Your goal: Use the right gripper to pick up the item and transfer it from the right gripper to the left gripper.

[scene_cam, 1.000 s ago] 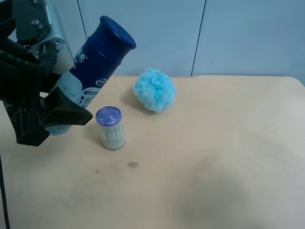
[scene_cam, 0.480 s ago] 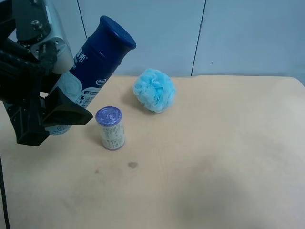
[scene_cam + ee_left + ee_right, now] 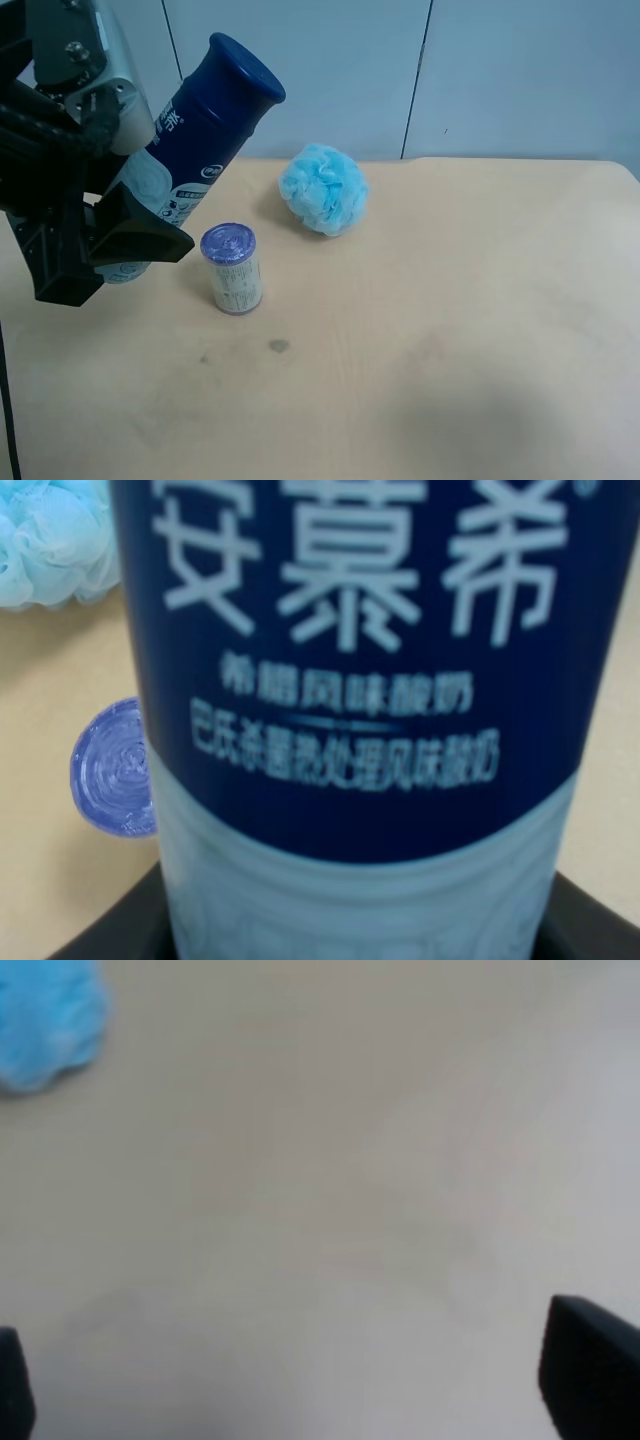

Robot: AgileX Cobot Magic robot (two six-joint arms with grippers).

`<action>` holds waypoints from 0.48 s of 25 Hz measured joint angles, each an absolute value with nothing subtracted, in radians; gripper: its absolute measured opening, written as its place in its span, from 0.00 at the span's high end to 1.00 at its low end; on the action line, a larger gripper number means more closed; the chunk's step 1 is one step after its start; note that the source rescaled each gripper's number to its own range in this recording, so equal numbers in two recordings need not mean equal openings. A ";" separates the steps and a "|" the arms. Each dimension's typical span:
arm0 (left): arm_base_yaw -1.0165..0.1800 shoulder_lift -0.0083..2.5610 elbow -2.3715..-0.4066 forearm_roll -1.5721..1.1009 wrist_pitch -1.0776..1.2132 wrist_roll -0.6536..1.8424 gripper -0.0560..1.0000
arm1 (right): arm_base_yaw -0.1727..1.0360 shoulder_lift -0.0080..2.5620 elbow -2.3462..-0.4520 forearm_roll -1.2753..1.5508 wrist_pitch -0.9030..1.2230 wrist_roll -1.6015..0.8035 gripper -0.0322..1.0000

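The item, a slim bottle (image 3: 205, 140) with dark blue cap and pale lower part, is held tilted above the table at the exterior high view's left, cap pointing up and right. My left gripper (image 3: 130, 228), black with a silver-grey block, is shut on its pale lower part. The bottle (image 3: 350, 680) fills the left wrist view, with a black finger (image 3: 95, 942) low at its side. My right gripper (image 3: 300, 1390) shows only in the right wrist view, jaws wide apart and empty over bare table. It is out of the exterior high view.
A short purple-lidded can (image 3: 232, 268) stands on the beige table (image 3: 450, 300) just below the held bottle; it also shows in the left wrist view (image 3: 115, 770). A fluffy light-blue puff (image 3: 323, 188) lies further back and shows in the right wrist view (image 3: 45, 1020).
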State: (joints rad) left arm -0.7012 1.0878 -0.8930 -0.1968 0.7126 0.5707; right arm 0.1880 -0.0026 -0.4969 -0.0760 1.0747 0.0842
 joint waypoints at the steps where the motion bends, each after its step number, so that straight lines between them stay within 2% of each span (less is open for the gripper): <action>1: -0.701 1.088 -0.893 -0.196 0.713 0.569 0.91 | 0.166 -0.003 -0.497 -0.076 1.074 0.084 0.00; 5: -0.701 1.088 -0.893 -0.196 0.717 0.543 0.91 | 0.112 -0.003 -0.497 -0.076 1.073 0.084 0.00; 12: -0.701 1.088 -0.893 -0.143 0.725 0.450 0.91 | 0.109 -0.003 -0.497 -0.076 1.073 0.083 0.00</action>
